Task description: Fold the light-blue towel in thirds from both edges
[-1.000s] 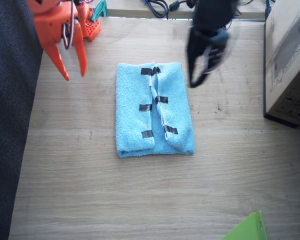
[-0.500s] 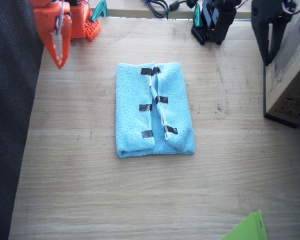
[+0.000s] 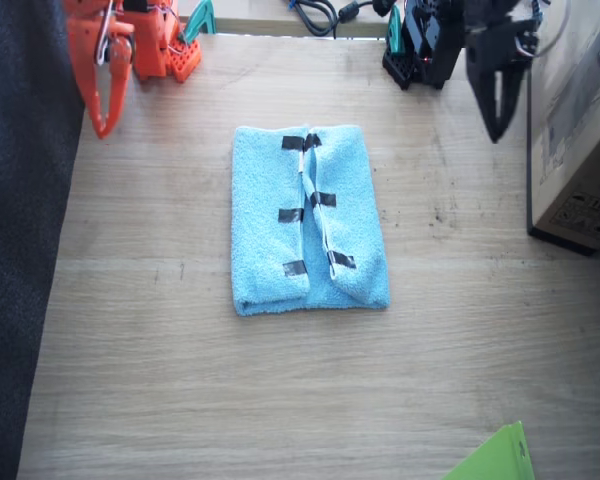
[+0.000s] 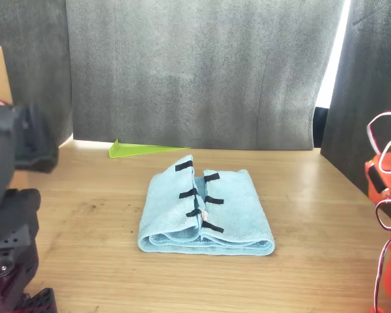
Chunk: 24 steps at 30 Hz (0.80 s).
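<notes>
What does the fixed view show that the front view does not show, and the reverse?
Only the fixed view shows the cardboard box's printed side, the cables and both grippers: the right gripper and the left gripper. Only the front view shows the dark curtain and the stacked layers at the towel's near end. Both show the light-blue towel, folded, and the green sheet.

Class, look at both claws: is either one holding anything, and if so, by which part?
Nothing is held. The left claw and the right claw hang shut and empty, well apart from the folded light-blue towel.
</notes>
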Motion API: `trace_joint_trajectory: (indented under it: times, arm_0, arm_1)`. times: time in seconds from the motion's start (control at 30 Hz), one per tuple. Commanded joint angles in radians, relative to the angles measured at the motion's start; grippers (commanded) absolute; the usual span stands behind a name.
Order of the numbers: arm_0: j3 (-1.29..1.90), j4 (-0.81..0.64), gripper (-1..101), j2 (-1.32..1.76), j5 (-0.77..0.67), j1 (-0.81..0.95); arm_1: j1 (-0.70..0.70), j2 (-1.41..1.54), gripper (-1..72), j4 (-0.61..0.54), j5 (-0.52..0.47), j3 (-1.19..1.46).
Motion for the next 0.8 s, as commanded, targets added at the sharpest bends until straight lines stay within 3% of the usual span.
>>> trace_joint_trajectory:
  times: [0.0,0.3,0.53,0.77]
  arm_0:
    - [0.037,0.067,0,0.204,0.02,0.031]
    - [0.092,0.041,0,0.213,0.031,0.006]
    - [0.101,0.035,0,0.213,0.023,0.023]
    - [0.101,0.035,0,0.213,0.008,0.04]
  arm_1:
    - [-0.006,0.169,-0.1,0.037,0.009,0.064]
    - [-0.025,0.365,0.2,0.13,0.011,0.121]
    - [-0.089,0.365,0.0,0.121,0.103,0.121]
    - [-0.098,0.365,0.0,0.115,0.12,0.12]
